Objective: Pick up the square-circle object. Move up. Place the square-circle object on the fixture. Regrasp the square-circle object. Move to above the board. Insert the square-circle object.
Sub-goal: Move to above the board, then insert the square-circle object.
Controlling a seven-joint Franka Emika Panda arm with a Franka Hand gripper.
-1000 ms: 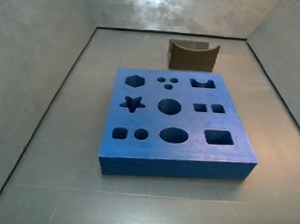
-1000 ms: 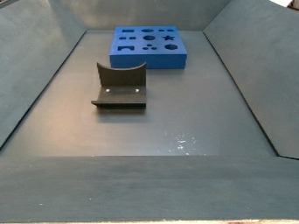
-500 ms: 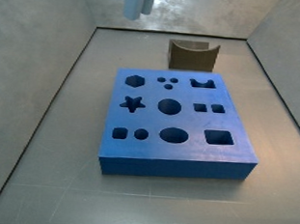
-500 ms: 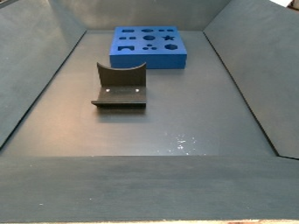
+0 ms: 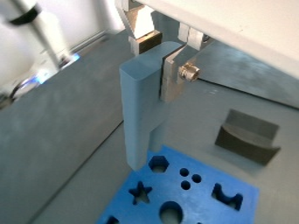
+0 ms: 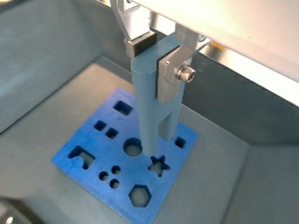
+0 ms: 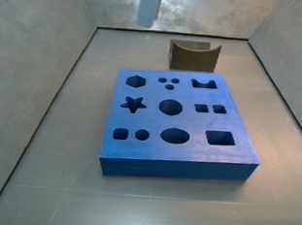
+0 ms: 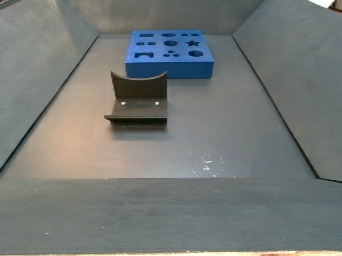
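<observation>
1. Flat silver finger plates (image 5: pixel 176 70) with dark pads are clamped on the upper end of the small elongated pale blue-grey block, the square-circle object (image 5: pixel 142 109); one plate with its screw shows plainly in both wrist views, and the block sits between it and the other.
2. That block hangs with its long axis upright, its free end pointing straight down toward the floor of the bin, as both wrist views show (image 6: pixel 158 101).
3. High above the work area, the gripper (image 5: pixel 155 48) carries the block; in a side view only the lower end of the block (image 7: pixel 150 5) dips in at the upper edge of the picture, over the far part of the grey floor, behind the slab.
4. Below it lies the large thick blue square board (image 7: pixel 179 124) with dark shaped holes: a star, a hexagon, circles and squares. In a wrist view the block's lower end lines up over the board (image 6: pixel 122 149), though how high above it I cannot tell.
5. Well apart from the board stands the small dark brown box-like fixture (image 8: pixel 136 99) with raised sides and a notched top, resting on the grey floor and holding nothing; it appears in both side views (image 7: pixel 193 55).
</observation>
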